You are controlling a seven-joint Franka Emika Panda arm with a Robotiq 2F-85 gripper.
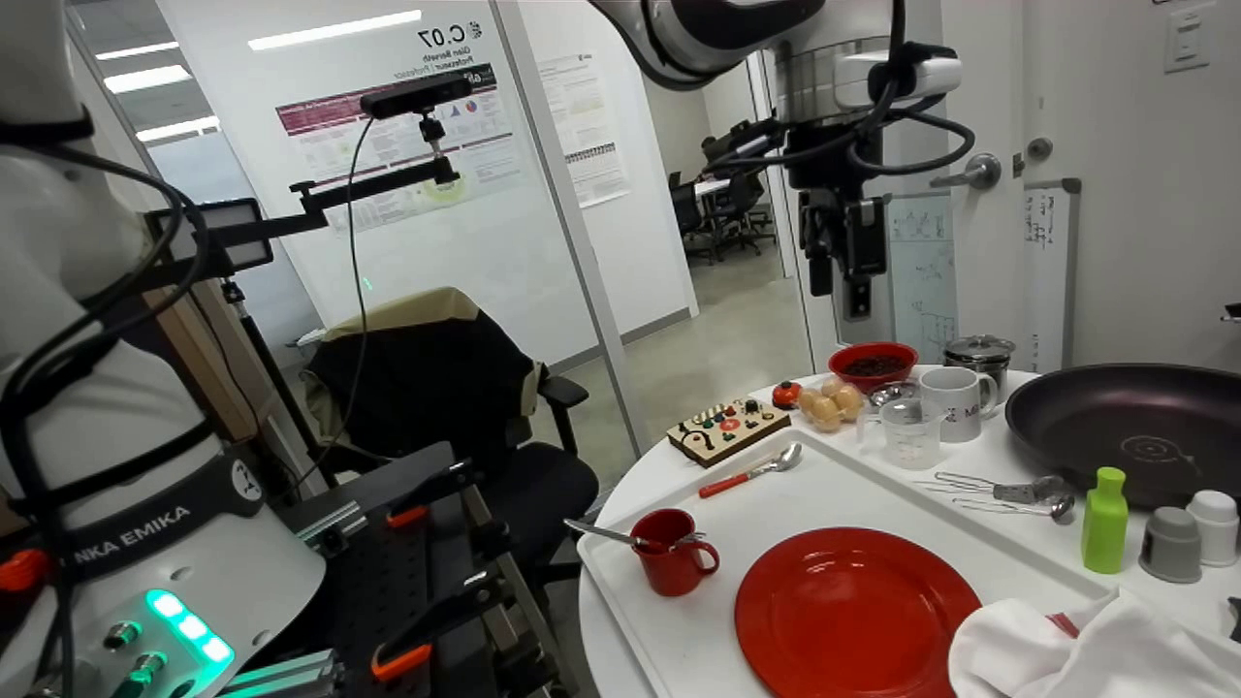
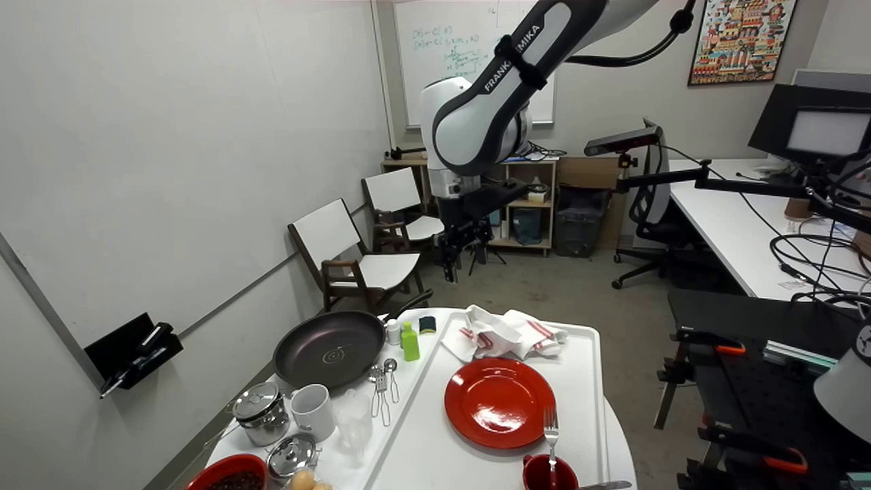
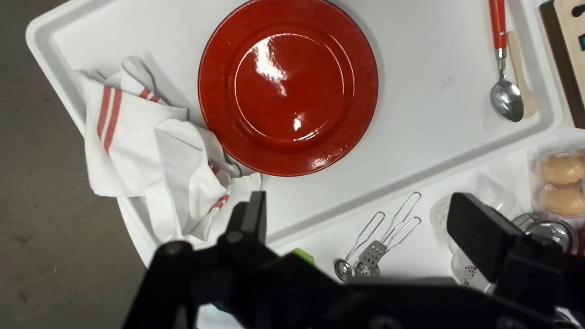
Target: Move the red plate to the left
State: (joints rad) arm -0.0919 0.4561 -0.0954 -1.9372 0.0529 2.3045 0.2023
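Red plate (image 3: 292,98) lies flat on the white tray (image 2: 422,442), which rests on the worktop (image 1: 648,483). In an exterior view the plate is right of the red mug (image 1: 669,567), with a narrow strip of tray between them. Fork (image 2: 551,435) and knife (image 1: 601,532) stand tilted in the mug.

Fingers (image 3: 477,237): set wide, a broad gap between them in the wrist view. In both exterior views they point down and hang higher than the worktop, well apart from the plate.

Towel (image 3: 155,151), white with red stripes, is crumpled just beside the plate, to its left in the wrist view, and lies over part of the tray's rim; whether it touches the plate cannot be told. Spoon (image 3: 506,98) with red handle lies at the right there, just beside a wooden spoon (image 3: 529,103).

Off the tray, in an exterior view: frying pan (image 2: 330,350) to the left, green bottle (image 2: 410,344) right of the pan; white mug (image 2: 313,410) and lidded steel pot (image 2: 264,416) nearer; red bowl (image 2: 235,469) at the near left.
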